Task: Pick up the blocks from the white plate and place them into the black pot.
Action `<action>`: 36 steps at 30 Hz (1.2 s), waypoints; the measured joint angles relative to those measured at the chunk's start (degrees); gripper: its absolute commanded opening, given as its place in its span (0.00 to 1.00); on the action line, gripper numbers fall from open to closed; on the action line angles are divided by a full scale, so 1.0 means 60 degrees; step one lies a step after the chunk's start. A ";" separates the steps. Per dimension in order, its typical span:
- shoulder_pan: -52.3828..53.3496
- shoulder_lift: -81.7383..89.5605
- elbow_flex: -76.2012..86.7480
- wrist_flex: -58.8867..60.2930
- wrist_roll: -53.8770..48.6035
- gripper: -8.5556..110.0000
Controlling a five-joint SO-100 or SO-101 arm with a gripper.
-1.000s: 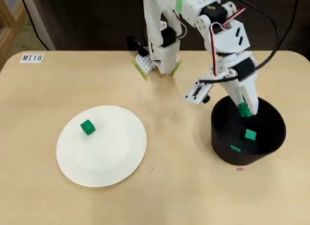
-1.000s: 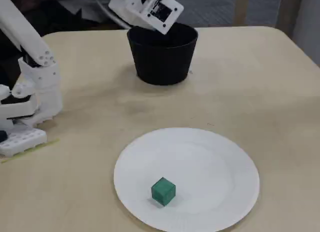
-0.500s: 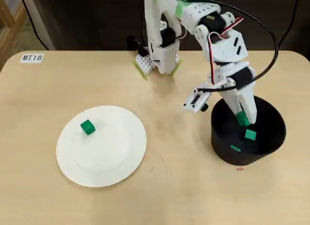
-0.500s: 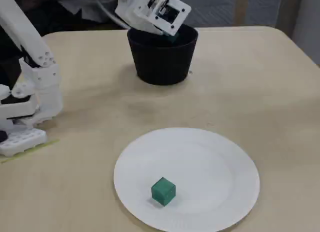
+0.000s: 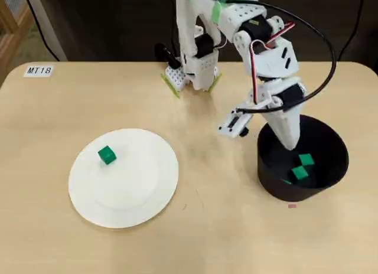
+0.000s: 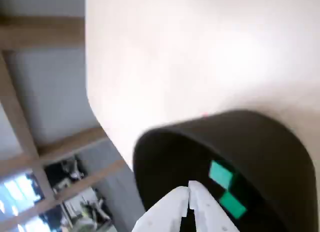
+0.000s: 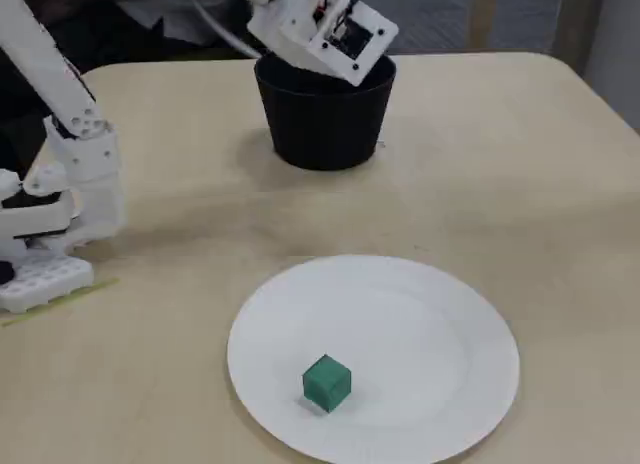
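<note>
Block (image 7: 326, 382) — small, bright green cube

Light wooden table (image 5: 195, 232), dark floor behind, wooden shelving (image 6: 45, 92)

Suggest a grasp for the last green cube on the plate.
Come straight down on the green cube and close the claw across two opposite flat side faces. It sits alone and flat near the white plate's rim, rotated slightly, so turn the wrist to match.

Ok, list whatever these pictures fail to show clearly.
- Matte black round pot interior: hidden in the fixed view by its own wall and the arm.
- Green cubes in the pot: exact count unclear in the overhead view; pincer overlaps the pot.
- Pincer: cut off by the wrist view's bottom edge.
</note>
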 measured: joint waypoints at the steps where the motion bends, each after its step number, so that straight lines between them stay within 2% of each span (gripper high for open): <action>1: 0.0527 0.0146 0.0000 0.0059 -0.0044 0.05; 9: 0.5625 0.0732 0.0000 0.0762 0.0059 0.05; 16: 0.8408 -0.0352 -0.0103 0.2080 0.0806 0.05; 25: 0.9844 -0.3384 -0.4146 0.5786 0.0542 0.05; 31: 1.0957 -0.3794 -0.4834 0.6782 0.0498 0.05; 36: 1.0986 -0.4731 -0.5303 0.7632 0.0396 0.05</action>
